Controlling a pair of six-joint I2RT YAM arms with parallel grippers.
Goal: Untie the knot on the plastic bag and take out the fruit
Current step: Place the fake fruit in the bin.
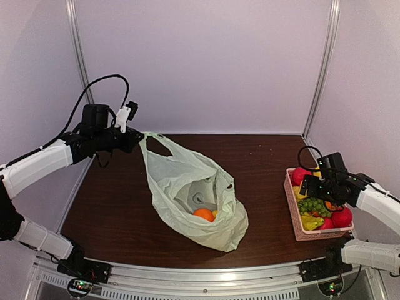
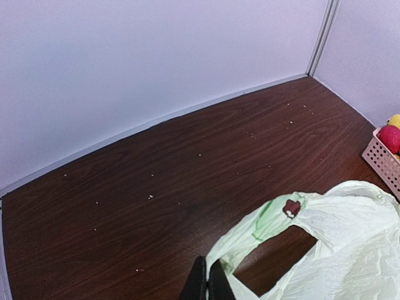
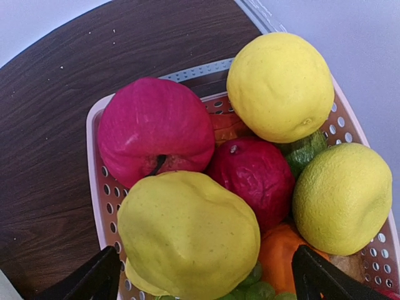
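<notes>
Left hand (image 1: 132, 139) pinches the plastic bag (image 1: 187, 187) handle up, mid-desk; right hand (image 1: 310, 186) hangs open over the basket (image 1: 292, 219) at the right edge. Hold the mouth wide, then grab the orange (image 1: 204, 214).

Pale green plastic bag (image 1: 194, 194) slumped, mouth open, one handle (image 2: 265, 219) raised; orange fruit (image 1: 204, 214) inside.

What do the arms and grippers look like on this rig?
Both arms have white tubular shells, black joints and wrist blocks. A black cable loops over the left arm; a shorter one arcs by the right arm. Left gripper and right gripper have black fingers.
</notes>
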